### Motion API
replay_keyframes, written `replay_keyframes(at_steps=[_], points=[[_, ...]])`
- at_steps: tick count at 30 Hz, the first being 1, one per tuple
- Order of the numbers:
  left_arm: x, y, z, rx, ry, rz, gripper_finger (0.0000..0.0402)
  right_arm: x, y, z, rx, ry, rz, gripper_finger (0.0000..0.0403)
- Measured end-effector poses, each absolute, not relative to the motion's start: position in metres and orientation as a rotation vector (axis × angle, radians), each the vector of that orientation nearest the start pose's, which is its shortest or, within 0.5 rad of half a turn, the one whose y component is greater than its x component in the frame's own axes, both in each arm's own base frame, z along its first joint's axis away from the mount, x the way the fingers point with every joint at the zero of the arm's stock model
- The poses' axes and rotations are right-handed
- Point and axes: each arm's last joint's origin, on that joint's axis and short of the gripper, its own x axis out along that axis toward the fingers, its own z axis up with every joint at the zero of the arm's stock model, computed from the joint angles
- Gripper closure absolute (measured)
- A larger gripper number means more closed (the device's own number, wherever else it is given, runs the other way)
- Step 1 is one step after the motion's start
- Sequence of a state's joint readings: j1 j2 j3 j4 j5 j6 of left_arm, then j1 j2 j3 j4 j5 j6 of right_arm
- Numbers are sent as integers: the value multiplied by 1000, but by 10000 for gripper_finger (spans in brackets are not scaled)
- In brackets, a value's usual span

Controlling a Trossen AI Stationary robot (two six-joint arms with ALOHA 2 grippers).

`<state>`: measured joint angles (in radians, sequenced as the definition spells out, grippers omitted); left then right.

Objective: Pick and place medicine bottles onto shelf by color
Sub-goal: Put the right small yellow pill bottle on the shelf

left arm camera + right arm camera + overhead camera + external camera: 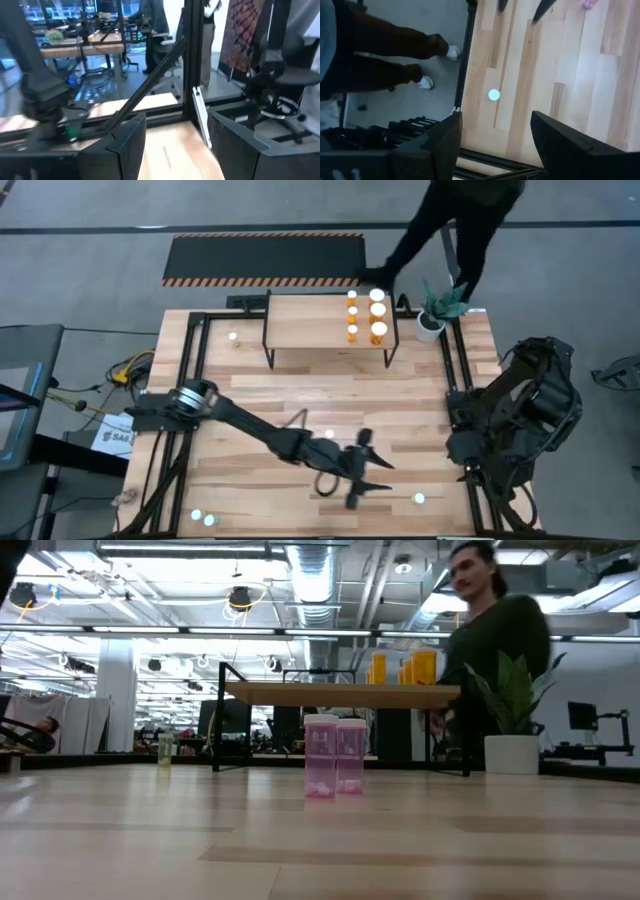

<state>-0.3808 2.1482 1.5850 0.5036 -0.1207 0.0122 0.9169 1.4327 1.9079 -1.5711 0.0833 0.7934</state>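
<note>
Low view, nearest: two pink bottles (pixel 335 755), upright and touching, on the table (pixel 320 840).
Low view, behind: shelf (pixel 340 694), orange bottles (pixel 405 668) toward its 3 o'clock end.
High view, shelf: at the table's 12 o'clock.
High view, left gripper (pixel 385 477): toward the table's 6 o'clock, fingers apart, nothing between; green bottle (pixel 420 499) near, at its 4 o'clock.
High view, right arm: folded at 3 o'clock, waiting.
Left wrist view: fingers spread, empty, no bottle in sight.
Right wrist view: right gripper (pixel 495 125) spread, empty, looking down on the green bottle.
Doing it well, likely: turn the left wrist down, straddle the body below the cap, close gently, lift straight, set down toward the shelf's 9 o'clock end, apart from the orange group.
</note>
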Motion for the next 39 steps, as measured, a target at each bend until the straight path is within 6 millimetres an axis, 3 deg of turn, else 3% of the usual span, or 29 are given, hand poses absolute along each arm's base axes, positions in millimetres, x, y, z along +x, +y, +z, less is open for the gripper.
replay_keyframes(at_steps=[6, 12, 20, 25, 31, 33, 39], points=[[512, -203, 206, 48, 49, -271, 200, 129, 164, 450, 193, 1160, 290, 148], [538, -214, 177, 11, 71, -400, 200, 129, 162, 451, 191, 1149, 285, 148], [546, -195, 160, 75, 173, -335, 200, 131, 160, 451, 174, 1140, 285, 148], [550, -184, 158, 82, 194, -395, 192, 135, 156, 451, 173, 1134, 270, 148], [557, -180, 187, 83, 103, -373, 129, 141, 152, 451, 176, 1127, 250, 148], [559, -182, 187, 100, 91, -360, 107, 142, 150, 451, 182, 1126, 241, 148], [569, -198, 157, 85, 113, -396, 82, 143, 149, 451, 184, 1128, 235, 148]])
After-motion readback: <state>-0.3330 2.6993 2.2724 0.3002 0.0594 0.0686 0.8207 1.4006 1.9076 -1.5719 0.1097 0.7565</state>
